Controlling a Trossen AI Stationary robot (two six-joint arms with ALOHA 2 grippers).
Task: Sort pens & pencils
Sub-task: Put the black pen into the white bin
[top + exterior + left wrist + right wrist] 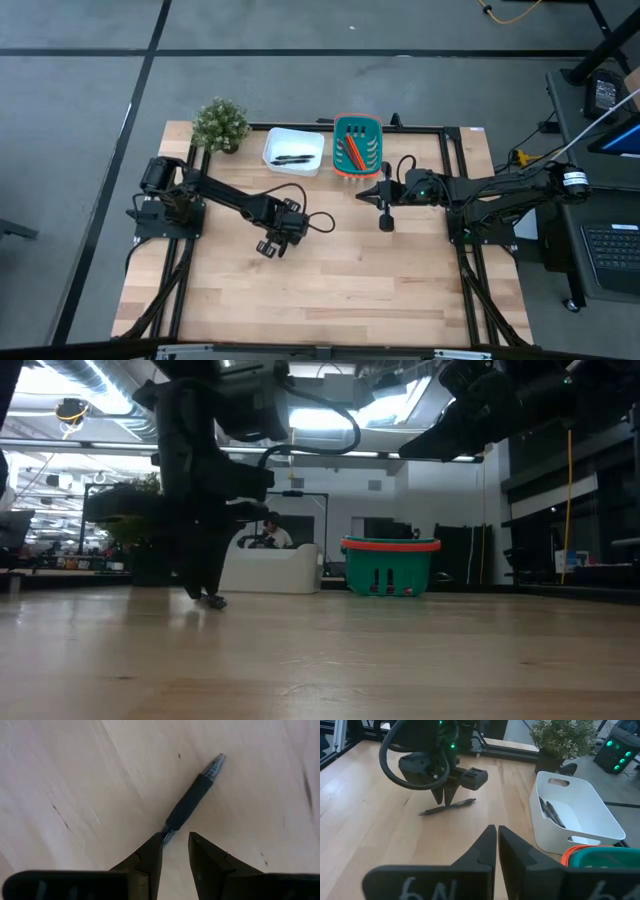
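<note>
One black pen lies flat on the bare wood of the table, and the left gripper stands right over it, pointing down. Seen from the left wrist, the pen runs diagonally away from the fingers: its near end sits at the tip of one finger, touching or just beside it, while the clear tip points away. The two fingers are spread a little, with a narrow gap between them, and the pen's near end lies at the edge of that gap rather than squarely inside it; nothing is pinched. From the right wrist view the same pen lies under the left gripper, sticking out on both sides of the fingertips.

Other pens lie in the white bin at the back of the table, next to a small potted plant. Orange-red pencils lie in the teal basket just beside the bin.

The right gripper hangs above the table near the basket, well apart from the loose pen, its fingers pressed together on nothing
</note>
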